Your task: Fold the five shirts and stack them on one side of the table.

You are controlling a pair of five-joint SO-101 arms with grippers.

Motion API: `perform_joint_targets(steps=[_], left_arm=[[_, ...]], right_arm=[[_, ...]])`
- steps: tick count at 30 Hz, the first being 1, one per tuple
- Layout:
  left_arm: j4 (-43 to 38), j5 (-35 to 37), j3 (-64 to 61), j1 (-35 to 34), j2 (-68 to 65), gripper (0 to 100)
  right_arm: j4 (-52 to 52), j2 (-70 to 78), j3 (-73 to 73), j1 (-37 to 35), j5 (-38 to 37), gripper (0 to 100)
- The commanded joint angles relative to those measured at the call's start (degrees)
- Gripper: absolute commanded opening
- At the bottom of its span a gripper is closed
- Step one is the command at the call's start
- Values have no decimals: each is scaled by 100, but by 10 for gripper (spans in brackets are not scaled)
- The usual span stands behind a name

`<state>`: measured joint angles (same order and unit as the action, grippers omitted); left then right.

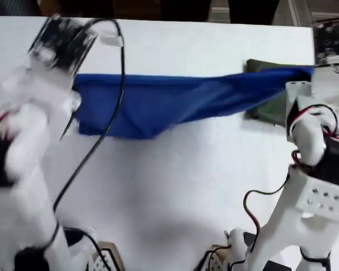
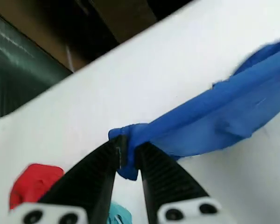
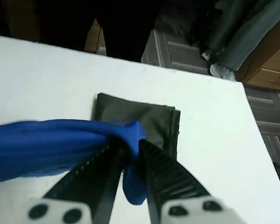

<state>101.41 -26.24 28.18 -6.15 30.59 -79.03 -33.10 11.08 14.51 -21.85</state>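
Observation:
A blue shirt (image 1: 158,101) hangs stretched across the table between both arms. My left gripper (image 2: 129,156) is shut on its one end, seen as a bunched blue corner (image 2: 130,135) between the black fingers. My right gripper (image 3: 130,154) is shut on the other end of the blue shirt (image 3: 46,144), held above a folded dark green shirt (image 3: 144,119) lying near the table's far right. In the high view that folded green shirt (image 1: 268,110) shows under the blue cloth at the right. Red cloth (image 2: 32,184) and teal cloth (image 2: 119,214) lie below the left gripper.
The white table (image 1: 175,186) is bare in the middle and front. Cables (image 1: 101,130) trail from the left arm over the blue shirt. Arm bases stand at the front edge. A dark board (image 1: 330,39) sits at the far right corner.

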Motion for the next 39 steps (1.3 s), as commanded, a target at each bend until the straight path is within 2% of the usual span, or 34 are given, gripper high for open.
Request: perform_joint_targets(steps=[1,9,17,25,39], left_arm=[[53,26,189,-158,668,27],[35,26,233,-158,1327,27],[-396,35,242,-167,1670,27],[-492,35,242,-167,2092,27],[-440,123,163,-167,2453,27]], right_arm=[[-224,-233,923,-13,167,18],[-664,-233,2743,4,211,18],[-1156,-233,3895,22,211,18],[-1640,-233,4976,31,211,18],[-1877,-356,5152,-4,273,18]])
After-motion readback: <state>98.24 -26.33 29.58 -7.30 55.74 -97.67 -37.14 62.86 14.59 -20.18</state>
